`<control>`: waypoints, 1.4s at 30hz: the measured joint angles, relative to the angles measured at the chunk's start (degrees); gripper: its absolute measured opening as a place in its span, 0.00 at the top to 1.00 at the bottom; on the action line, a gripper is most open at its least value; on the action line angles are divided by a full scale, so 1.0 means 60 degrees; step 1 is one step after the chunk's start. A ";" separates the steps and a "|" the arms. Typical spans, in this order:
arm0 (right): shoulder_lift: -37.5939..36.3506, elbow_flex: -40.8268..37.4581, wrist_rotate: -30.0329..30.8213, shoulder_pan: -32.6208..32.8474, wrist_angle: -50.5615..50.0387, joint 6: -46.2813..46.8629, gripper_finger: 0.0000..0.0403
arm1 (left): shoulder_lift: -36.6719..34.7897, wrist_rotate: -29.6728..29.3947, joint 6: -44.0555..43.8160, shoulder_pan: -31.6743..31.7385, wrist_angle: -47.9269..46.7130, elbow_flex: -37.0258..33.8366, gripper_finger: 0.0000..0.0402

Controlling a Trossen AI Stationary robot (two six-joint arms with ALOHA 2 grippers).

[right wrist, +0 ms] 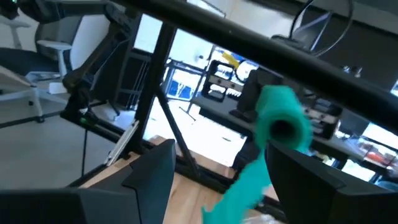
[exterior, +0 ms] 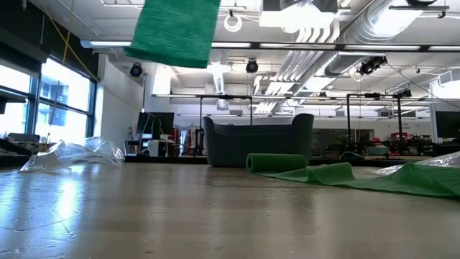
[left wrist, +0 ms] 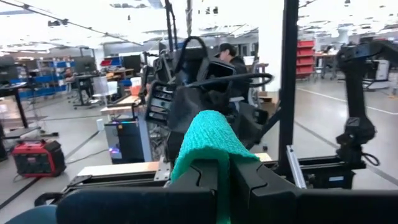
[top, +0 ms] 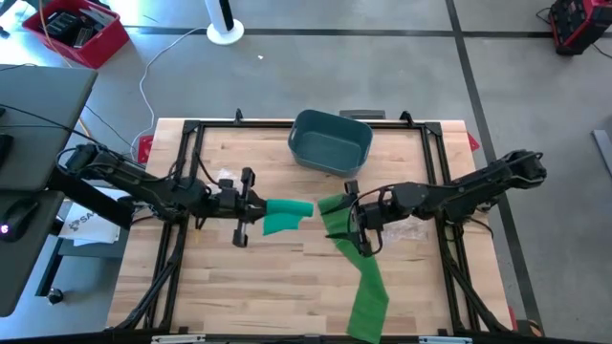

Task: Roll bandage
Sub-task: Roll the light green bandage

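Note:
My left gripper (top: 251, 206) is shut on a green bandage piece (top: 287, 215), held high above the table in the low view (exterior: 176, 32). A second green bandage lies on the wood. Its rolled end (exterior: 277, 162) rests on its side behind a loose strip (top: 366, 287), which trails toward the near edge. My right gripper (top: 354, 222) hovers open above that rolled end with nothing between its fingers. In the right wrist view a green rolled end with a hanging tail (right wrist: 283, 121) shows just past my right gripper (right wrist: 221, 155). My left gripper pinches the green bandage piece between its two shut fingers, and the cloth bulges in a fold (left wrist: 208, 140) over the fingertips. The fingers come in about level from the table's left. The piece is lifted clear and hangs slack below the fingers.
A blue-grey bin (top: 330, 143) stands at the far middle of the table, behind the rolled end in the low view (exterior: 259, 140). Crumpled clear plastic lies at the left (exterior: 72, 155) and at the right (exterior: 438, 162). A black frame (top: 191, 129) runs around the wooden top.

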 joint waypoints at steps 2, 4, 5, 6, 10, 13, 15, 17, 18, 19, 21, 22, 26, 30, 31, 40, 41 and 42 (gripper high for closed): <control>0.0131 0.0000 0.0003 -0.0035 0.0111 0.0039 0.40 | 0.0194 -0.0024 0.0009 0.0000 0.0278 0.0000 1.00; 0.0235 0.0000 0.0011 -0.0041 0.0281 -0.0025 0.40 | 0.0368 -0.0033 0.0000 0.0000 0.0387 0.0000 1.00; 0.0270 0.0000 0.0011 -0.0039 0.0342 -0.0031 0.40 | 0.0456 -0.0029 -0.0011 0.0008 0.0407 0.0000 1.00; 0.0300 0.0000 0.0009 -0.0035 0.0360 -0.0024 0.40 | 0.0529 -0.0033 -0.0019 0.0026 0.0393 -0.0004 1.00; 0.0319 -0.0004 0.0449 -0.0084 0.0375 0.0070 0.40 | 0.0700 -0.0042 -0.0230 0.0135 0.0469 -0.0004 1.00; 0.0322 -0.0007 0.0528 -0.0100 0.0357 0.0079 0.40 | 0.0801 -0.0065 -0.0238 0.0215 0.0493 -0.0002 1.00; 0.0322 -0.0011 0.0393 -0.0101 0.0338 0.0148 0.40 | 0.0848 -0.0093 -0.0270 0.0286 0.0594 -0.0001 1.00; 0.0319 -0.0011 0.0357 -0.0162 0.0233 0.0284 0.40 | 0.0946 -0.0239 -0.0266 0.0319 0.0726 -0.0004 1.00; 0.0323 -0.0011 0.0367 -0.0220 0.0190 0.0433 0.40 | 0.1002 -0.0258 -0.0262 0.0350 0.0782 -0.0004 1.00; 0.0323 -0.0011 0.0465 -0.0278 0.0150 0.0568 0.41 | 0.1079 -0.0276 -0.0262 0.0364 0.0863 -0.0001 1.00; 0.0323 -0.0011 0.0846 -0.0384 0.0125 0.0849 0.43 | 0.1195 -0.0316 -0.0267 0.0368 0.0955 -0.0004 1.00; 0.0323 -0.0011 0.0989 -0.0454 0.0090 0.0998 0.44 | 0.1273 -0.0326 -0.0274 0.0368 0.1001 -0.0003 1.00; 0.0323 -0.0015 0.1042 -0.0726 -0.0163 0.1409 0.53 | 0.1500 -0.0341 -0.0456 0.0364 0.1040 -0.0004 1.00; 0.0323 -0.0015 0.1009 -0.0863 -0.0375 0.1634 0.66 | 0.1577 -0.0481 -0.0695 0.0364 0.1014 -0.0004 0.99; 0.0323 -0.0015 0.1007 -0.0900 -0.0424 0.1737 0.69 | 0.1573 -0.0673 -0.0829 0.0361 0.0989 -0.0004 0.98; 0.0331 -0.0015 -0.0479 -0.1565 -0.0724 0.3016 0.98 | 0.1493 -0.1509 -0.1249 0.0372 -0.0426 0.0000 0.81; 0.0335 -0.0016 -0.0559 -0.1629 -0.0735 0.3144 0.97 | 0.1446 -0.1566 -0.1248 0.0375 -0.0669 0.0000 0.80; 0.0337 -0.0015 -0.0698 -0.1712 -0.0746 0.3263 0.97 | 0.1392 -0.1616 -0.1246 0.0372 -0.0935 0.0000 0.79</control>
